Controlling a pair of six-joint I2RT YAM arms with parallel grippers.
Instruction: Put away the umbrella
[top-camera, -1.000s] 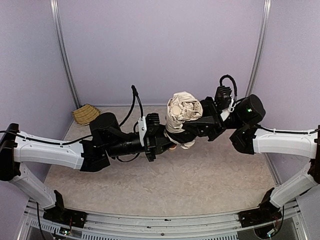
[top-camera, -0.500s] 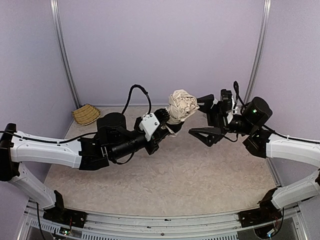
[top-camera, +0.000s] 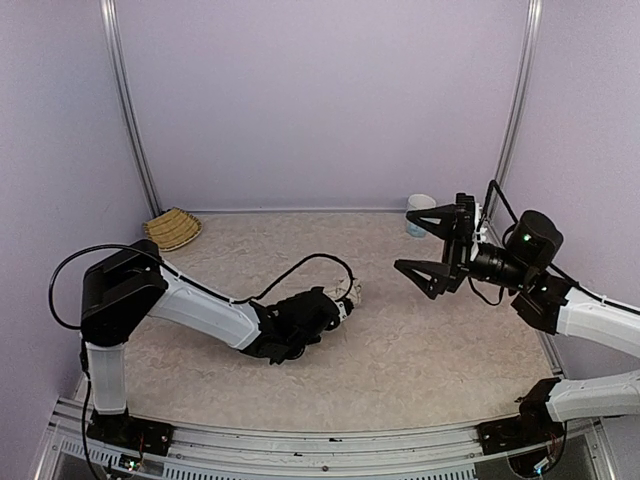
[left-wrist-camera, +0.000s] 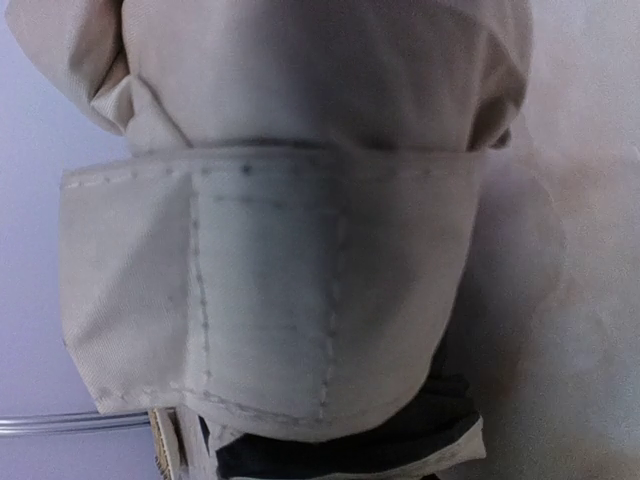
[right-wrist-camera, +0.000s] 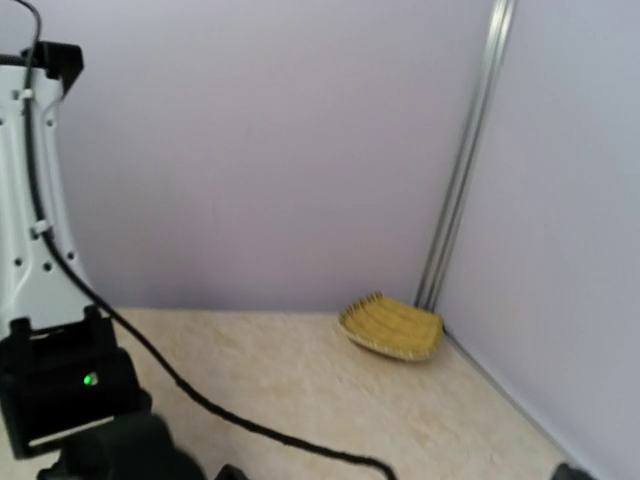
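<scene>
Moved: left arm has dropped from mid-air to the tabletop with the umbrella; right arm pulled back.
Top view: cream-beige crinkled fabric umbrella (top-camera: 352, 294) lies low on the speckled beige table (top-camera: 420, 350), mostly hidden at the left gripper (top-camera: 343, 303), whose grip cannot be told. The right gripper (top-camera: 432, 245) is splayed and empty.
Left wrist: flat stitched strap (left-wrist-camera: 260, 300) bands the bunched canopy.
Right wrist: fan-shaped woven straw basket (right-wrist-camera: 392, 328) sits in the corner.

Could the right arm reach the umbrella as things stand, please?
Probably, though awkwardly: the right gripper is open with nothing between it and the umbrella, but the left gripper lies over most of it.
</scene>
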